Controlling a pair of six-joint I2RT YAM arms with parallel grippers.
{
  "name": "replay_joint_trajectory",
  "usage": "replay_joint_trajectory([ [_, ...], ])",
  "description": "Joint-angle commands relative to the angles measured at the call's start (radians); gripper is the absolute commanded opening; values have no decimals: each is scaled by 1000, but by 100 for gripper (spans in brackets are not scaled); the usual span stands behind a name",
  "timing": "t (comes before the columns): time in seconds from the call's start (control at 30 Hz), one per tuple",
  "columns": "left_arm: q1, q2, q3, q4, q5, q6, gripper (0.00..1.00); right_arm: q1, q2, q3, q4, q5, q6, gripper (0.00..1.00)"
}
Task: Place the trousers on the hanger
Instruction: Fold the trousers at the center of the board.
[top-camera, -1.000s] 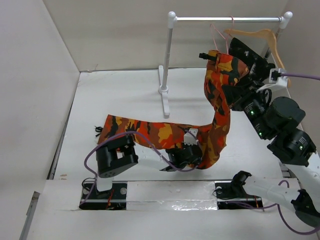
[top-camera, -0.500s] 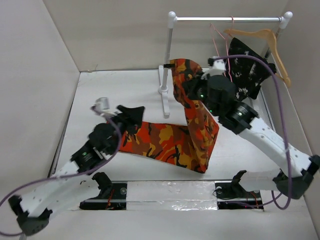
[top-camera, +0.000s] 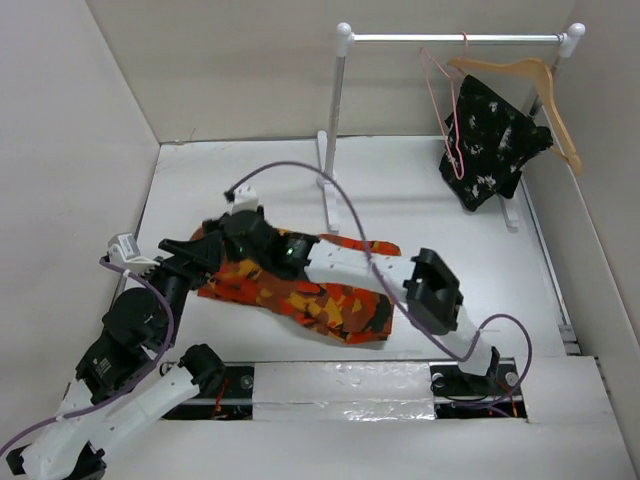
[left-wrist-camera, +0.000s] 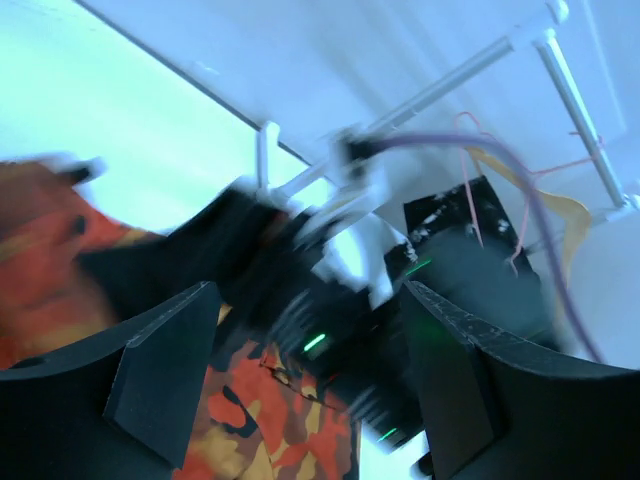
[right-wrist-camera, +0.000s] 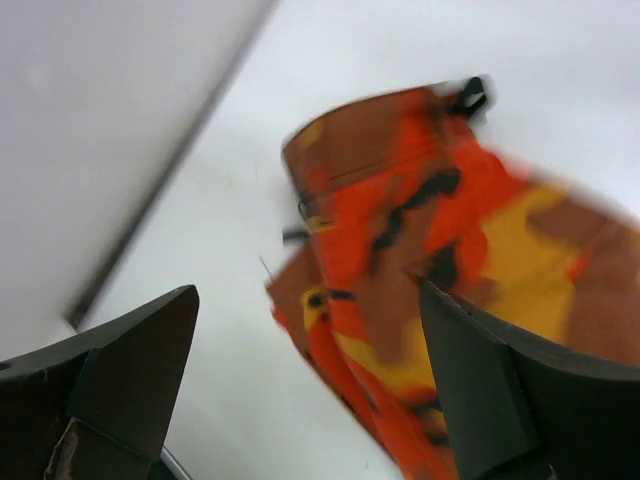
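The orange camouflage trousers (top-camera: 300, 295) lie in a crumpled heap on the white table, left of centre. The pink wire hanger (top-camera: 447, 110) hangs bare on the rail at the back right, far from both arms. My right arm reaches across the heap, and its gripper (top-camera: 222, 232) is open over the trousers' left end. In the right wrist view the gripper (right-wrist-camera: 305, 320) has nothing between its fingers, with cloth (right-wrist-camera: 420, 250) beyond. My left gripper (top-camera: 185, 262) is open at the heap's left edge. In its wrist view that gripper (left-wrist-camera: 310, 330) faces the right wrist.
A white clothes rack (top-camera: 340, 130) stands at the back. A wooden hanger (top-camera: 545, 90) on its rail carries a black speckled garment (top-camera: 490, 140). Walls close in on the left, back and right. The two grippers are close together over the left of the table.
The right gripper opened and let go of the trousers, which dropped from the air onto the table. The right arm swung down and left. The left gripper opened wider and pulled back left.
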Motion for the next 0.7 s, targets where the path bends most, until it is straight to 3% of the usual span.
replay_joint_trajectory([
  [0.0,2,-10,36,-107,-74,-54,71,39,-1,35,-53,8,51,98],
  [0.13,2,-19,-55,-27,-34,-64,71,0,-309,-437,232,-5,91,93],
  [0.2,2,28,-93,17,8,-69,71,-30,-494,-684,268,27,122,83],
  [0.27,2,114,-150,96,58,-74,71,-52,-617,-827,251,58,175,31],
  [0.33,2,183,-197,178,90,-83,71,-101,-789,-1026,219,100,230,10],
  [0.4,2,287,-237,249,135,-87,71,-154,-948,-1202,196,106,243,14],
  [0.47,2,388,-292,353,172,-86,71,-199,-1037,-1295,117,130,283,52],
  [0.53,-19,453,-326,436,181,-83,70,-291,-1139,-1410,104,97,289,84],
  [0.67,-47,602,-354,466,117,-95,69,-455,-1202,-1530,186,-47,254,88],
])
